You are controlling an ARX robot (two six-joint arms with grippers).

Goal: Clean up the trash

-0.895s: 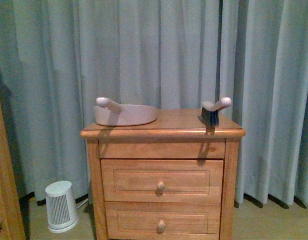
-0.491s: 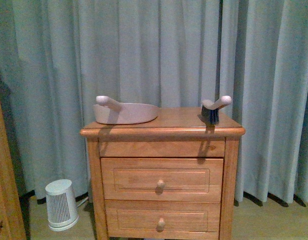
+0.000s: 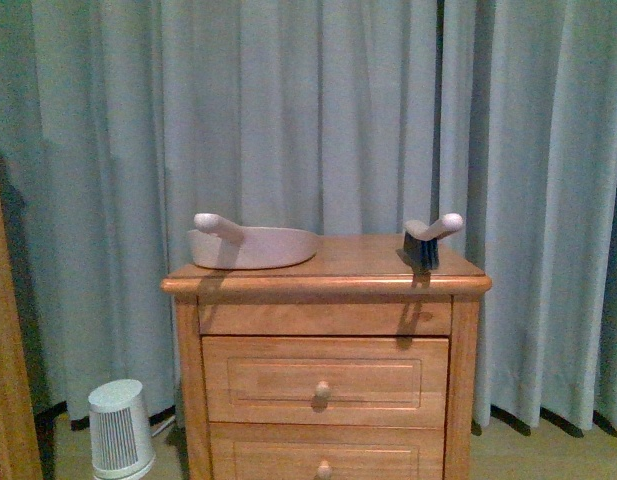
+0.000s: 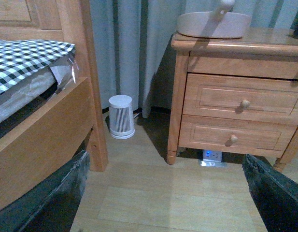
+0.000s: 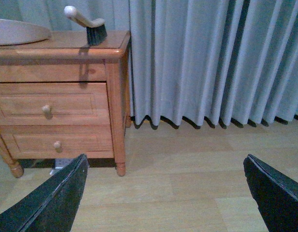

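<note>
On the nightstand (image 3: 358,262) only a dustpan (image 3: 253,247) and brush (image 3: 423,245) show, the trash being in no view; presumably light and crushable, pinch it mid-bulk; left pincer (image 4: 165,157) and right pincer (image 5: 165,157) gape wide, empty.

The curtain (image 3: 318,110) is a plain pale blue-grey with darker folds. The table (image 3: 328,285) is honey-brown wood, its drawer knobs the same. On it, the dustpan (image 3: 253,247) at left is pinkish beige; the brush (image 3: 428,238) at right has a pale beige handle and black bristles. The small slatted heater (image 3: 118,430) is white. The bed's cloth (image 4: 23,60) is black-and-white check. The floor (image 5: 187,179) is light wood. Both the left tool (image 4: 165,193) and the right tool (image 5: 165,193) are black.
</note>
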